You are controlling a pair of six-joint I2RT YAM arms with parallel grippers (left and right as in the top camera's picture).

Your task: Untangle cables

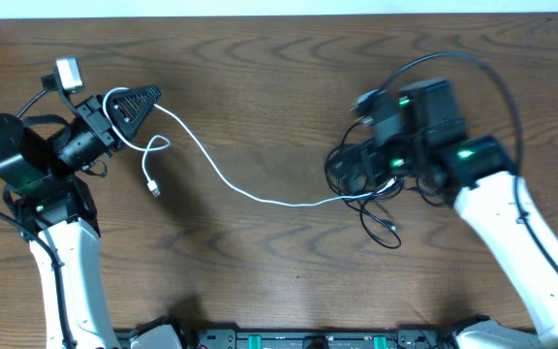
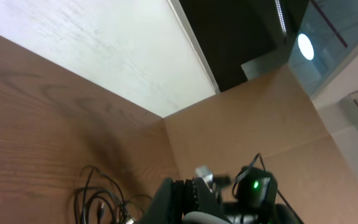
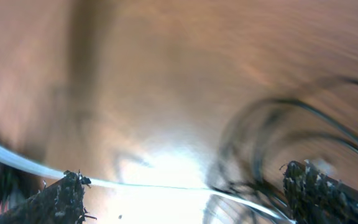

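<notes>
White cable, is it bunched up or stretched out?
Stretched out: white cable runs across the table from left gripper to the black cables.

The dark wood-grain counter (image 1: pixel 279 78) carried a white cable (image 1: pixel 223 177) trailing from ten o'clock toward three, its plug (image 1: pixel 155 191) lying near nine, and black cables (image 1: pixel 368 199) bunched at three o'clock.

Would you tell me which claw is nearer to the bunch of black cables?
Right. The right claw hangs open right at the black cables; the left claw sits far off, shut on the white cable.
</notes>
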